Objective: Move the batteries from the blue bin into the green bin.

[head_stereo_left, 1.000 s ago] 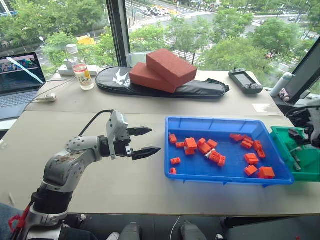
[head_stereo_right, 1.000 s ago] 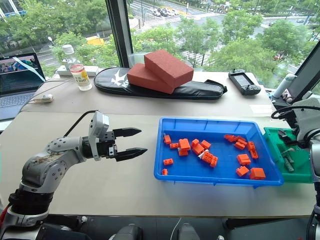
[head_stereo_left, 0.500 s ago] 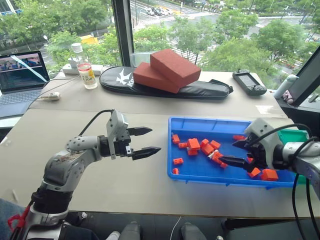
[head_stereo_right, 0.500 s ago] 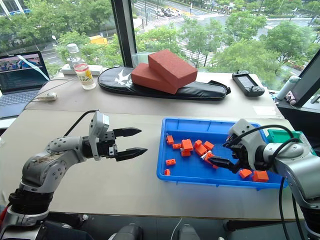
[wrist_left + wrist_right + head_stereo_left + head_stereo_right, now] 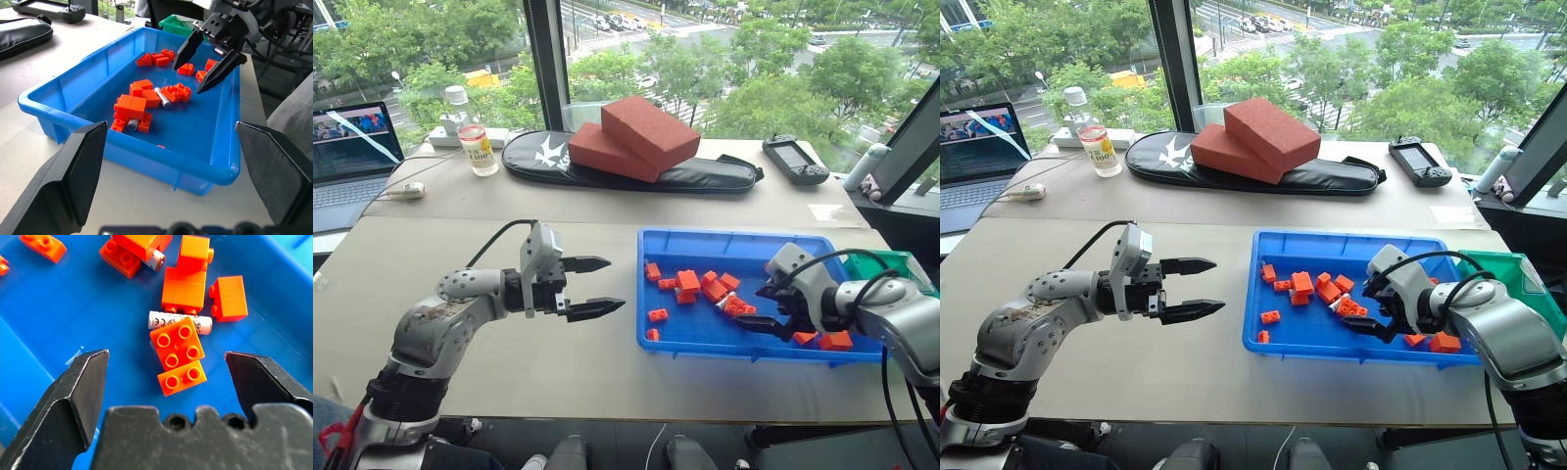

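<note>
Since a second ago your left gripper (image 5: 595, 287) has barely shifted, while your right gripper (image 5: 1363, 306) has swung in from over the green bin (image 5: 913, 269) to hang above the blue bin (image 5: 736, 242). The left arm reaches out level over the table (image 5: 558, 367), left of the blue bin, its fingers spread and empty. The right gripper tilts down toward the brick cluster mid-bin, jaws wide apart and holding nothing. One battery (image 5: 180, 322) lies just ahead of it, half under an orange brick (image 5: 177, 348); a second battery (image 5: 132, 124) pokes out among the bricks nearer the left arm. The green bin's inside is hidden behind your right arm, so you probably can't tell what it holds.
</note>
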Robot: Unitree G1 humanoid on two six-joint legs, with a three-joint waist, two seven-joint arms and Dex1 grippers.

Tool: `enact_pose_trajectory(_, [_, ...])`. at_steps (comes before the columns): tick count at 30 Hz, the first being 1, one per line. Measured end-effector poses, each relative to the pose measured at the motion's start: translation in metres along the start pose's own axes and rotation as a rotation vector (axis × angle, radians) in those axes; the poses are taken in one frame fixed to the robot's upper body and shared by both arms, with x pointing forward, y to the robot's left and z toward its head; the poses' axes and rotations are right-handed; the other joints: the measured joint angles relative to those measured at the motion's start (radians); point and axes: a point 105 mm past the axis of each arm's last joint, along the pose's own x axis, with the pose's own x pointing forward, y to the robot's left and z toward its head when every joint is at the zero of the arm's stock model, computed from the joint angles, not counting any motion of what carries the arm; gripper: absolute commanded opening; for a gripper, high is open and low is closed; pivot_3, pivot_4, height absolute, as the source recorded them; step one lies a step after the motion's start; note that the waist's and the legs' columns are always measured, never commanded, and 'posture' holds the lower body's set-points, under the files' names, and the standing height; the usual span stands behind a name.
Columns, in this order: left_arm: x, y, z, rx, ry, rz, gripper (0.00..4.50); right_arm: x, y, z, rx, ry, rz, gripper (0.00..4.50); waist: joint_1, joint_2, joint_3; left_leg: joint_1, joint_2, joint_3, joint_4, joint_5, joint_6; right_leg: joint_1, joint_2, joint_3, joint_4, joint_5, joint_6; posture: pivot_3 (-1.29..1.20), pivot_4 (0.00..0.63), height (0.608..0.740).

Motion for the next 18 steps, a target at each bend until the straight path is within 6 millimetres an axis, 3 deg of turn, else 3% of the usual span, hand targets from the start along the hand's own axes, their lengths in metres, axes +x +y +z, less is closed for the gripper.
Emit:
enact_pose_trajectory(16, [0.0,0.0,-0.004,-0.015,0.004,0.015,4.5,0.022,-0.006,-0.003,0.008,-0.001,-0.012,4.44,0.0,0.0,0.0,0.0,0.0,0.0,0.0,0.0,0.0,0.0,0.0,0.0,0.0,0.0,0.0,0.0,0.15,0.74])
enact_pose_trajectory(18, [0.0,0.001,-0.004,-0.015,0.002,0.02,4.5,0.024,-0.007,-0.006,0.008,0.011,-0.012,3.93,0.0,0.0,0.0,0.0,0.0,0.0,0.0,0.0,0.0,0.0,0.0,0.0,0.0,0.0,0.0,0.0,0.15,0.74])
